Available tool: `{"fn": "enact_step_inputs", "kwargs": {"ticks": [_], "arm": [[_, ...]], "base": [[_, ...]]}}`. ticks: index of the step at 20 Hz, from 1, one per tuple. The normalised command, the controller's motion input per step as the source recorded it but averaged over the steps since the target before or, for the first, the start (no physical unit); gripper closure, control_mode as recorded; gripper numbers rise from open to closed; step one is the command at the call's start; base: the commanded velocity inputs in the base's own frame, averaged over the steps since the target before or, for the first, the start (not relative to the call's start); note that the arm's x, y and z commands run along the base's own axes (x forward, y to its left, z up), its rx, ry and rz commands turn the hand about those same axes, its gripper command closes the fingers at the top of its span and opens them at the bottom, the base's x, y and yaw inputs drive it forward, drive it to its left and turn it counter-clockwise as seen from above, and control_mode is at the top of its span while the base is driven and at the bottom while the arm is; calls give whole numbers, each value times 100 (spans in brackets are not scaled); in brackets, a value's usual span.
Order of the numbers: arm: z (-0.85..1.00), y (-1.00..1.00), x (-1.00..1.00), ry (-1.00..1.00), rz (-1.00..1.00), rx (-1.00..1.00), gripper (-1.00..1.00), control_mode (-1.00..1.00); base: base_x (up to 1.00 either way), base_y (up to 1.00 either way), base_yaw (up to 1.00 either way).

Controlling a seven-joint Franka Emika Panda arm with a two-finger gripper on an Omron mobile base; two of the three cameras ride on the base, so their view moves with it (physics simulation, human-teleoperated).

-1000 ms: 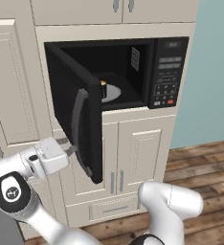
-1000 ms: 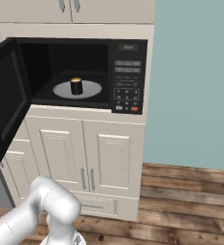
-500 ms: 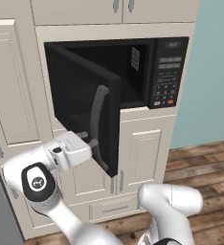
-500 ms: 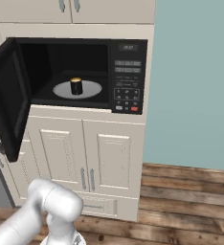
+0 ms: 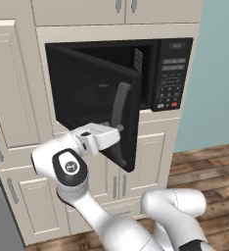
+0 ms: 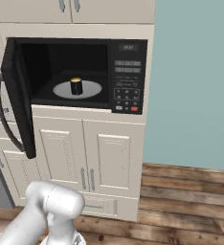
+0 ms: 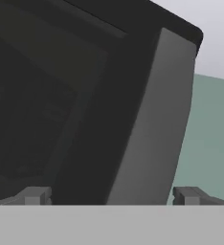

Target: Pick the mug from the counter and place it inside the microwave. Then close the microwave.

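Mug (image 6: 76, 86) sits on turntable; door-closing step. Gripper (image 5: 106, 138), spread wide, presses door (image 5: 94, 105) near handle (image 7: 152, 129); push toward two o'clock.

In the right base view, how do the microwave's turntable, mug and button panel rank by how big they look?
Largest to smallest:
1. Button panel
2. Turntable, though it is seen at a slant, so its true size may be closer to the panel's
3. Mug, clearly smallest, standing on the turntable
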Motion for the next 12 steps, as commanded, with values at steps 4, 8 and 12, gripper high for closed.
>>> {"fn": "enact_step_inputs", "kwargs": {"ticks": [4, 8, 12], "arm": [[4, -42, 33, 14, 6, -2, -100, -100], [0, -34, 50, 13, 10, 0, -100, -100], [0, -28, 60, 3, 11, 0, -100, -100]], "base": [[0, 0, 0], [0, 0, 0], [0, 0, 0]]}}
